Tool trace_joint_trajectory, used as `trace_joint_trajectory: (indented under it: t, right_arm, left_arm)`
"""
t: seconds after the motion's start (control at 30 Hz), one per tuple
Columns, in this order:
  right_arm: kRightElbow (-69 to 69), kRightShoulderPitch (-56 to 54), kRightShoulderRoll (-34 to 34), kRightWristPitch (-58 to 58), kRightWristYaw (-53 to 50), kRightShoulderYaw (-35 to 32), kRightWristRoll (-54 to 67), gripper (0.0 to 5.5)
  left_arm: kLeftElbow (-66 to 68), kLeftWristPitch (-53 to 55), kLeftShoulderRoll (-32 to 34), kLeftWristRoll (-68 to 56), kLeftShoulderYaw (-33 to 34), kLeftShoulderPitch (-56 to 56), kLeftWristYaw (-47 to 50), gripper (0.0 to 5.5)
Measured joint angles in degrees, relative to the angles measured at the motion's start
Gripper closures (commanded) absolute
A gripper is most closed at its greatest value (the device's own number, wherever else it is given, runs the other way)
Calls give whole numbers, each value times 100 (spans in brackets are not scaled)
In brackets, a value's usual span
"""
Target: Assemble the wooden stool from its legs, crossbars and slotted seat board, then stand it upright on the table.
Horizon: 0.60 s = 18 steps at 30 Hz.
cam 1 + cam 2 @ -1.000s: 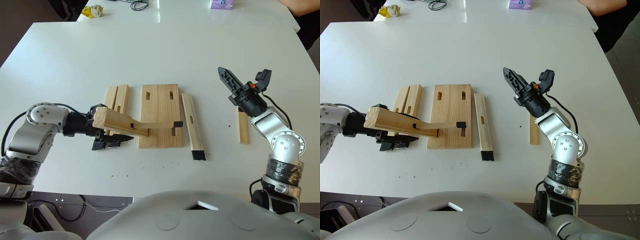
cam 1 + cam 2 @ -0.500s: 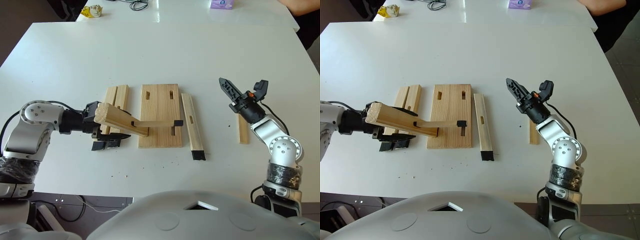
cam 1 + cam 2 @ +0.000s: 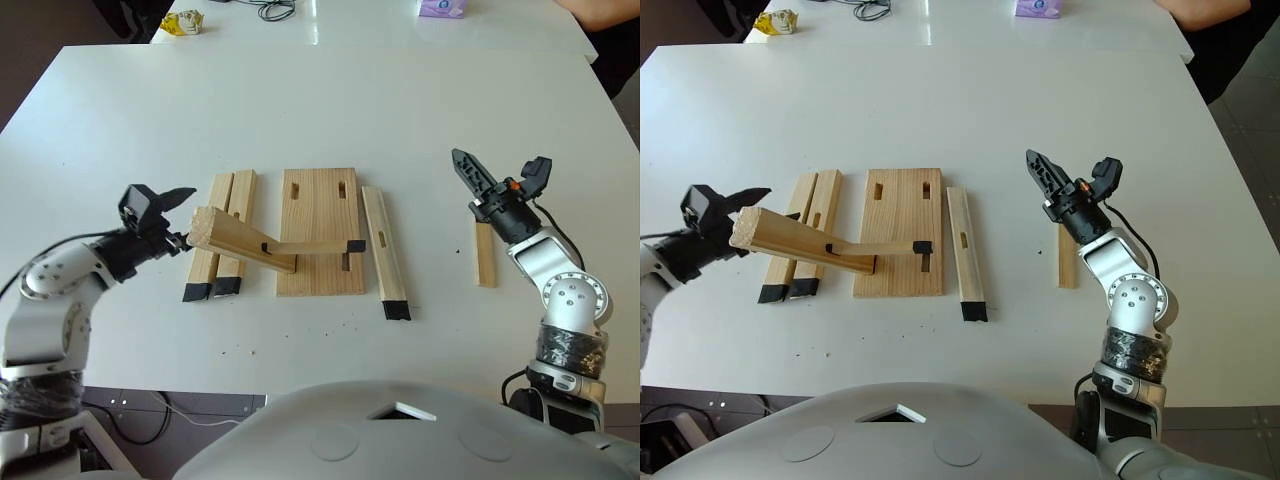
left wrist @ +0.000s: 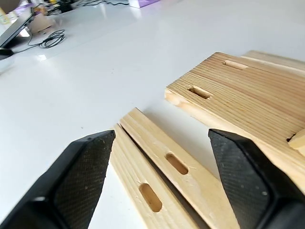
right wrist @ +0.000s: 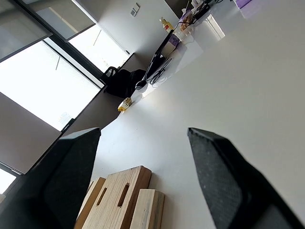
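Judging leg-crossbar piece [image 3: 240,245] stiff, light pine; stood upright in seat board's slot, centre-left, crossbar tip in air above seat board [image 3: 318,205], joint probably loose. Grip leg mid-length. Empty left gripper [image 3: 168,213] gaped beside leg end; right gripper [image 3: 503,172] likewise, far right.

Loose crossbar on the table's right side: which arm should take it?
Right. The open right gripper hangs by the crossbar; the left gripper sits beyond the seat board, far from it.
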Motion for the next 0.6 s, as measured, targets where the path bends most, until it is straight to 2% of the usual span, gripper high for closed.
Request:
trace_joint_trajectory:
  t: [0.1,0.23,0.6]
  right_arm:
    - [-8,-43,-97,31,-20,-15,0,214]
    - [2,-168,-219,127,-30,-30,3,214]
    - [28,-178,-278,134,-62,5,1,214]
  left_arm:
    - [-252,411,-373,322,-78,124,875,186]
    - [-431,832,-664,475,-51,209,1469,186]
    - [-737,1317,-898,671,-248,518,1727,186]
